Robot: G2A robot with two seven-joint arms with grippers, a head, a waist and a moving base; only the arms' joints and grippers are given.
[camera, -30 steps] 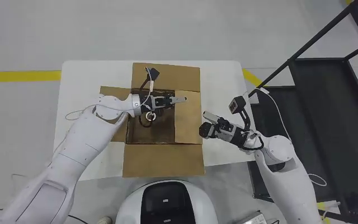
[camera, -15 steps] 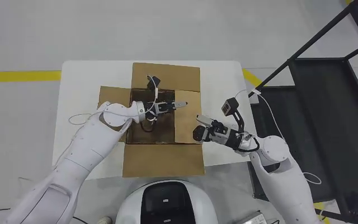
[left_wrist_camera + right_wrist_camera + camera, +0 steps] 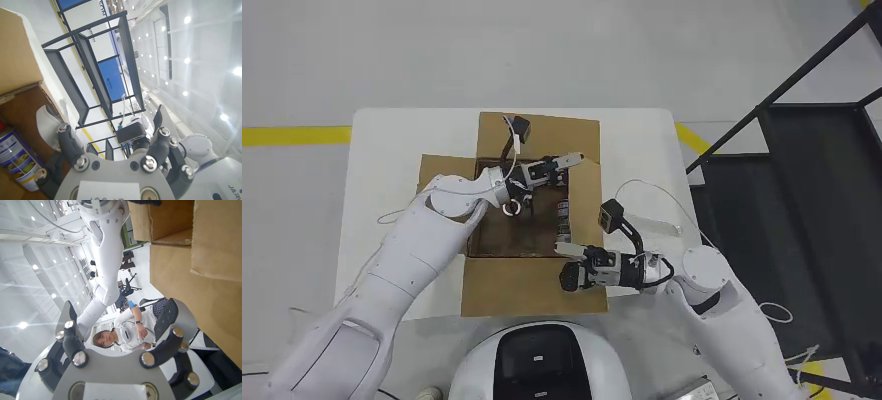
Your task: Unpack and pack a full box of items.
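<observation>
An open cardboard box (image 3: 540,131) sits mid-table with its flaps spread. Inside, by the right wall, lies a spray can (image 3: 562,212) with a blue and yellow label, which the left wrist view also catches low in the box as the can (image 3: 17,157). My left gripper (image 3: 572,160) hovers over the box's back right corner, open and holding nothing, as the left gripper (image 3: 102,117) shows. My right gripper (image 3: 567,277) is over the front flap near its right end, open and empty too; the right gripper (image 3: 119,309) sits beside the cardboard (image 3: 208,294).
The white table (image 3: 392,150) has bare strips left and right of the box. A black metal rack (image 3: 812,150) stands just off the table's right edge. A thin white cable (image 3: 652,190) hangs over the right side.
My right arm swung from the box's right side leftward and nearer, onto the front flap. My left gripper shifted toward the back right corner. The can is now uncovered.
</observation>
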